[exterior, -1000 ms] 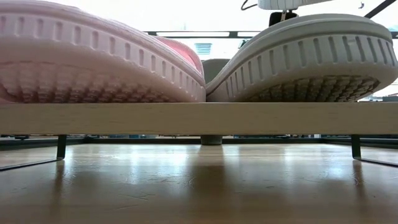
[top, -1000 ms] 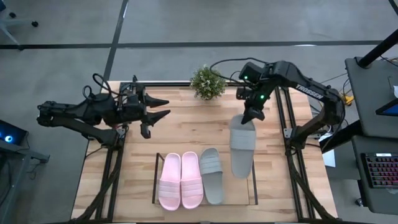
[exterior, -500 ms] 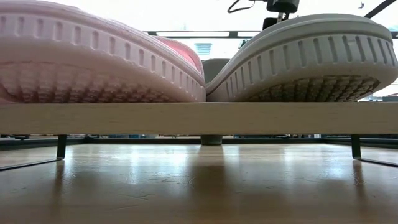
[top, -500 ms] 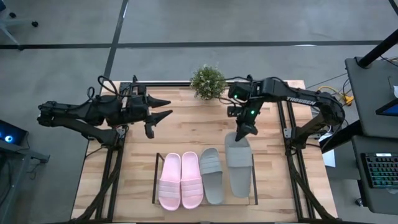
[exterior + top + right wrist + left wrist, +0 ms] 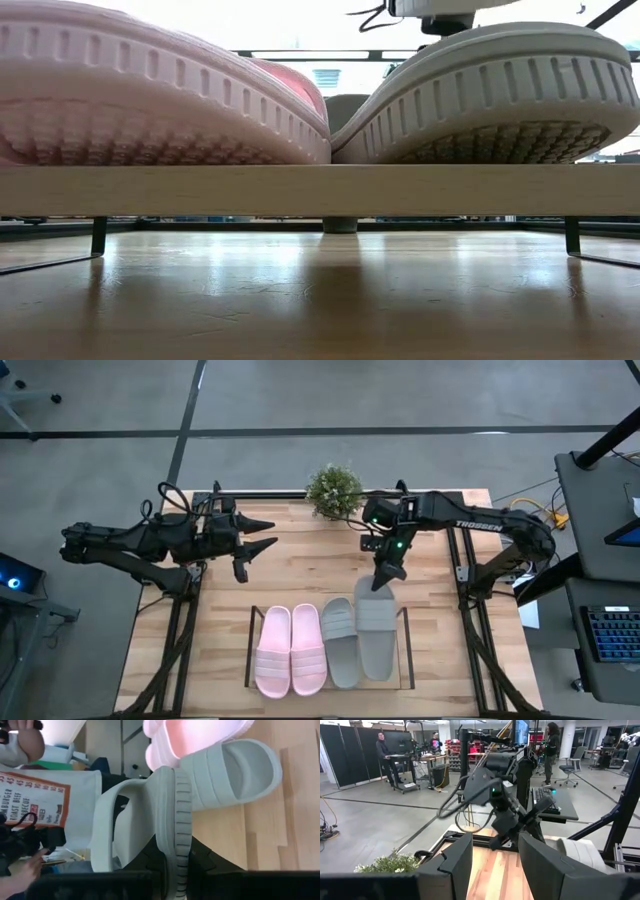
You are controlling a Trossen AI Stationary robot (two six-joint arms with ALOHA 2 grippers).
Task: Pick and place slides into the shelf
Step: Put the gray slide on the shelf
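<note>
The right gripper (image 5: 385, 578) pinched the toe rim of the second grey slide (image 5: 374, 638) with its fingers closed on it, lowering that end into the last free slot of the shelf (image 5: 404, 645), beside the first grey slide (image 5: 340, 641) and the pink pair (image 5: 291, 649); holding by the toe likely let the heel slide in first. The left gripper (image 5: 258, 534) waited over the bench (image 5: 300, 570) with its fingers spread and empty
</note>
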